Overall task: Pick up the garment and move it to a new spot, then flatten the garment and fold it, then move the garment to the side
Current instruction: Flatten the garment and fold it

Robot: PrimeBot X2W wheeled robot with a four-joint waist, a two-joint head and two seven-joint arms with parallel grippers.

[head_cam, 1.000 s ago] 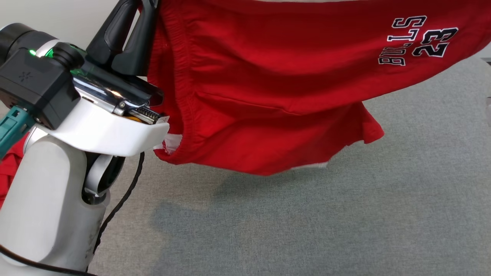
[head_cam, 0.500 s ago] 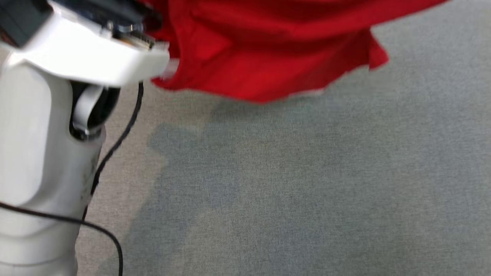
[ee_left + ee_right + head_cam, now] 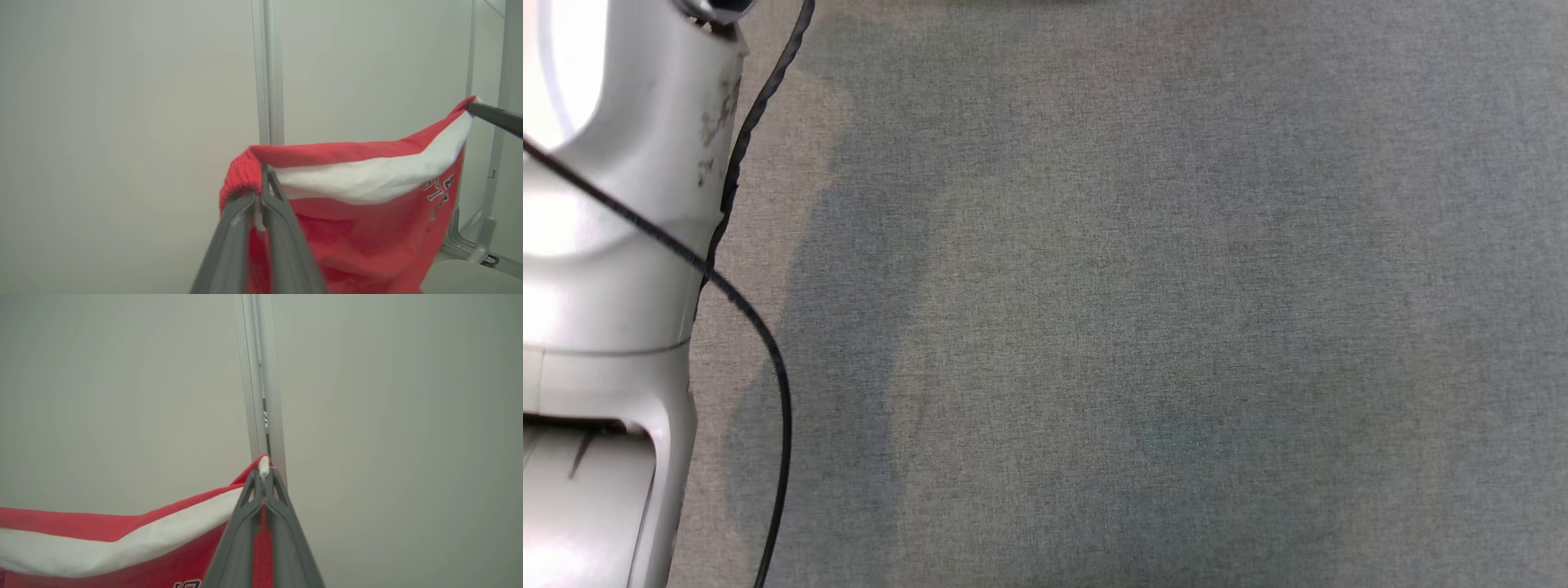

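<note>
Transfer is the step in hand, as I judge it: the garment (image 3: 359, 228) is off the grey surface (image 3: 1176, 327) and hangs in the air between both arms, not yet laid down. In the left wrist view the left gripper (image 3: 260, 183) is clenched on the gathered red waistband, just below and in front of the upright metal post (image 3: 269, 69). In the right wrist view the right gripper (image 3: 263, 477) is pinched tight on a white-edged corner, directly in front of that same post. The garment's long axis runs from one grip to the other, roughly level across the front of the post, and its top edge sags a little in the middle. The waistband end points toward the left gripper and the lettered end toward the right; the red body drops below the line, white lining turned up. Next, I judge, both arms must lower together, keeping the span taut, so the cloth lands flat for smoothing.
</note>
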